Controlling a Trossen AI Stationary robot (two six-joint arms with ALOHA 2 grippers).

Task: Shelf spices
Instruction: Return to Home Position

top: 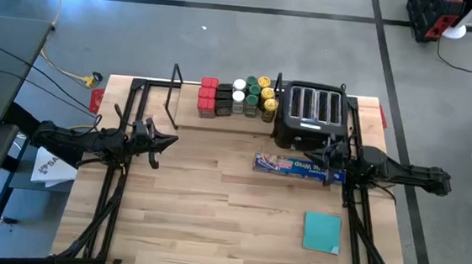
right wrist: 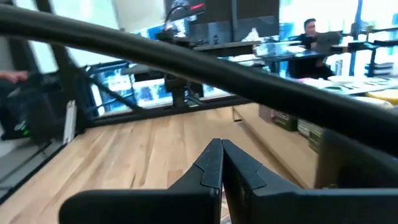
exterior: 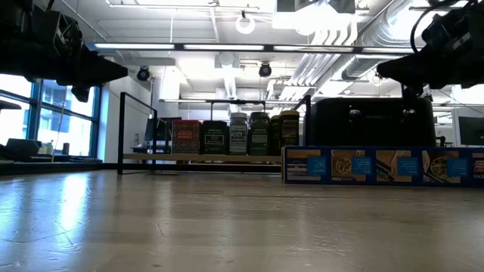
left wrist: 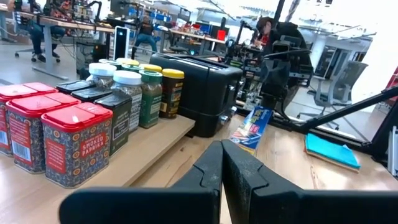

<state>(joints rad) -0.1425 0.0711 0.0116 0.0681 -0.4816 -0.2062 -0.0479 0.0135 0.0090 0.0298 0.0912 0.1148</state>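
Spices [top: 237,97]: you've got the whole lot grouped on the shelf [top: 188,116], at the far edge of the tabletop [top: 213,206], right end of the group just beside the black toaster [top: 314,109]. Order along the plank, high view: red tins [top: 208,96] at the left end of the group, dark tins [top: 224,99] next, then round jars [top: 251,95] w/ white, green and yellow lids nearest the toaster. All upright, packed close. Left stretch of the plank is bare wood, w/ a black wire upright [top: 173,89] at that end. Left end effector [top: 166,139]: over the tabletop's left half, in front of the shelf's bare end, well apart from the tins; your left wrist view shows the fingers [left wrist: 208,171] pressed together, nothing held. Right end effector [top: 325,160]: over the right half, in front of the toaster, above the right part of the blue plastic-wrap box [top: 288,165]; fingers [right wrist: 211,165] likewise closed on each other, empty. Low view: both arms sit high in the top corners, clear of the wood. Box lies flat, lengthwise in front of the toaster. Teal square [top: 322,231]: flat near the front right, apart from the box. Room beyond: a person [right wrist: 309,28] in the background of the right wrist view.
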